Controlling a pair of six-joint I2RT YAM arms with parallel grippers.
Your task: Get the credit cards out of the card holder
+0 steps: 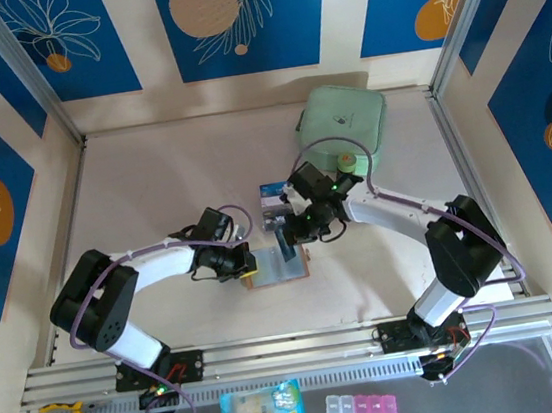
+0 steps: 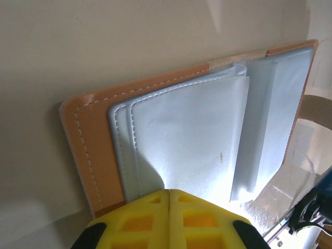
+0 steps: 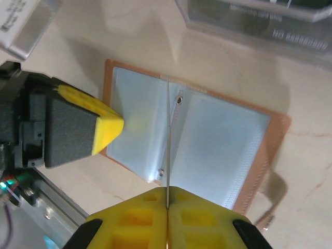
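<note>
One table (image 1: 152, 181), with the work at its middle. The pouch (image 1: 346, 122) lies at the far side, well apart and not involved. The holder (image 1: 274, 271) (image 2: 181, 135) (image 3: 218, 140) lies open and flat, grey pockets up, between my two grippers. Left gripper (image 1: 246, 264) (image 2: 170, 194) (image 3: 111, 127): fingers fully together with nothing between them, tips down on the holder's left leaf near its outer edge. This reads as pinning it; contact is likely but not certain. Right gripper (image 1: 291, 237) (image 3: 167, 199): closed on a thin sheet (image 3: 168, 135), held upright and edge-on over the spine. From that edge I cannot tell whether it is a card or clear plastic. The blue-white card (image 1: 275, 196) lies in a clear plastic box just beyond the holder. The dark card (image 3: 259, 15), with pale print, also lies beyond the holder and off it. The pockets that show look empty. Judgement: extraction step, late in the task. The sheet's lower edge is hidden, so I cannot confirm it is free of its pocket. Next move calls for a straight lift until clear, a carry to the clear box with the other cards, and a release there. The left should hold the leaf down so the holder does not ride up. Then check the remaining pockets.
</note>
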